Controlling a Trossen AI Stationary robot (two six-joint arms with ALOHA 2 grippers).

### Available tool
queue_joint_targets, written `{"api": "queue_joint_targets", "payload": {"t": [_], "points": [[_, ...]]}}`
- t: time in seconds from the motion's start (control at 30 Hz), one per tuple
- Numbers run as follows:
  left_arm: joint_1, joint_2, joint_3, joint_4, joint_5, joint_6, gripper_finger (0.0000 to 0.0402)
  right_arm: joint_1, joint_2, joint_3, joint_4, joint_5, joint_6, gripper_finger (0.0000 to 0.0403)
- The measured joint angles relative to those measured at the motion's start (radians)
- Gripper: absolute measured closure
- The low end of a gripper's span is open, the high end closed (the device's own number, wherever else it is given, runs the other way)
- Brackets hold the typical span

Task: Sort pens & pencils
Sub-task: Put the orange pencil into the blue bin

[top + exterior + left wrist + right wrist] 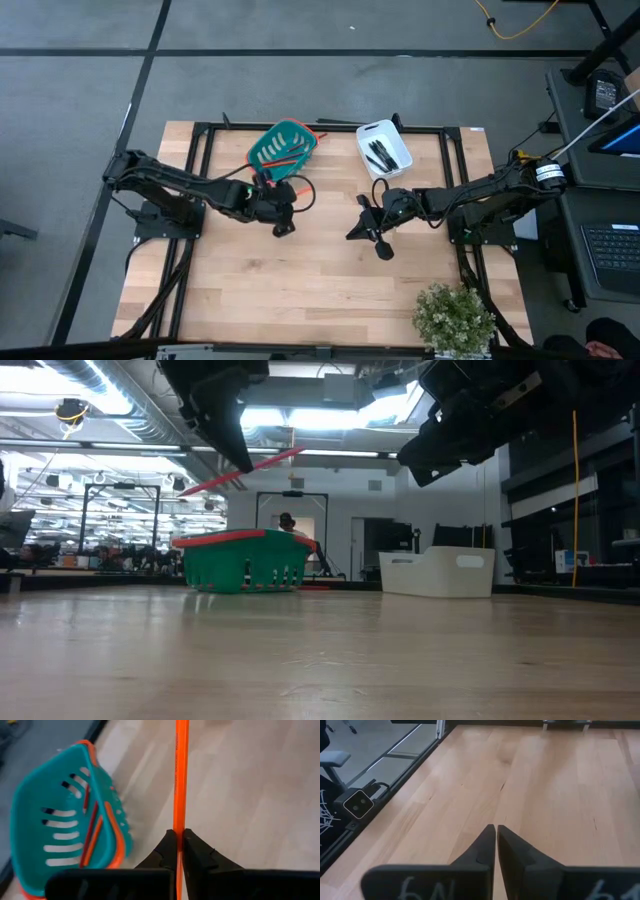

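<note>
— Orange pencil (179, 775) pinched in my left gripper (179, 845), lifted clear of the wooden table (300, 290), just beside the green basket (283, 145). What could go wrong from here, by my reckoning: I hold the stick at one point only, with its length reaching out about equally on both sides of my fingers, so it may pivot in the pinch or catch the basket's red rim and flip out onto the table.

— And the jaws themselves?

— My left pair is closed tight on that pencil, the pads pressing it from both sides with no gap showing. My right gripper (495, 837) hangs above bare wood near the white bin (384, 147), its jaws drawn together with only a sliver between them, holding and touching nothing.

— Where do the rest of the things lie?

— More pencils (92, 832) already rest inside the basket, seen through its slotted wall. The pens (381, 155) lie dark in the white bin at the far edge of the table. I see no loose sticks on the table.

— Any other hazard?

— A release while I am over the rim rather than the basket's hollow would send the pencil rolling across the wood. The low view shows it carried at a tilt, which I judge adds to that risk.
</note>
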Motion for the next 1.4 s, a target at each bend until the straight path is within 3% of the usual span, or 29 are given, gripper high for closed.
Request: {"api": "queue_joint_targets", "payload": {"t": [0.4, 1.0, 1.1, 1.27, 1.4], "points": [[0.038, 0.0, 0.0, -0.022, -0.077, 0.026, 0.0401, 0.0, 0.0, 0.0, -0.004, 0.0, 0.001, 0.0382], [0.334, 0.0, 0.0, -0.01, -0.007, 0.189, 0.04, 0.0, 0.0, 0.0, -0.009, 0.0, 0.0, 0.0382], [0.357, 0.0, 0.0, -0.01, 0.061, 0.176, 0.0401, 0.0, 0.0, 0.0, -0.027, 0.0, -0.001, 0.0382], [0.345, 0.013, 0.0, 0.02, 0.258, 0.167, 0.0398, 0.0, 0.0, 0.0, -0.041, 0.001, -0.003, 0.0382], [0.309, 0.023, 0.0, 0.057, 0.322, 0.152, 0.039, 0.0, 0.0, 0.0, -0.039, 0.001, -0.003, 0.0382]]}}
